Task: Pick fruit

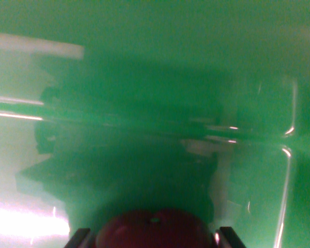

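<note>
A dark red, round fruit (pixel 154 227) with a small dimple on top fills the bottom centre of the wrist view. My gripper (pixel 154 238) holds it: the two dark fingertips (pixel 78 238) press against its left and right sides. Only the upper part of the fruit shows; the rest is cut off by the lower edge of the view. Behind it lies a blurred, glossy green surface (pixel 160 62).
The green surface carries dark reflections of the arm across its middle. Thin bright curved lines (pixel 288 155) at the wrist view's right are glints on the moulded edges of the green surface. A white glare patch (pixel 26 219) sits at lower left.
</note>
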You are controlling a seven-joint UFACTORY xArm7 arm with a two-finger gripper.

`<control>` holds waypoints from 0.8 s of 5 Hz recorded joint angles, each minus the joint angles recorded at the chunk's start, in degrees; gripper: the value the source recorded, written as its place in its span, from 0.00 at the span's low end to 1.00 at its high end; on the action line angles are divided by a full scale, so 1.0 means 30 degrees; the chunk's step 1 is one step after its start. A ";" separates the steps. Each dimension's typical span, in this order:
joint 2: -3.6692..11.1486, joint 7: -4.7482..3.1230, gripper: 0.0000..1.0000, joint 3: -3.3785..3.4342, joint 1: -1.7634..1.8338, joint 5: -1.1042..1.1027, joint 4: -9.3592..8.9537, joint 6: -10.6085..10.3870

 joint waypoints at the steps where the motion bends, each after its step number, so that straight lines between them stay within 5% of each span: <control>1: -0.0042 -0.0025 1.00 0.0003 0.0002 0.0008 0.0106 0.0147; 4: -0.0118 -0.0070 1.00 0.0008 0.0004 0.0024 0.0297 0.0411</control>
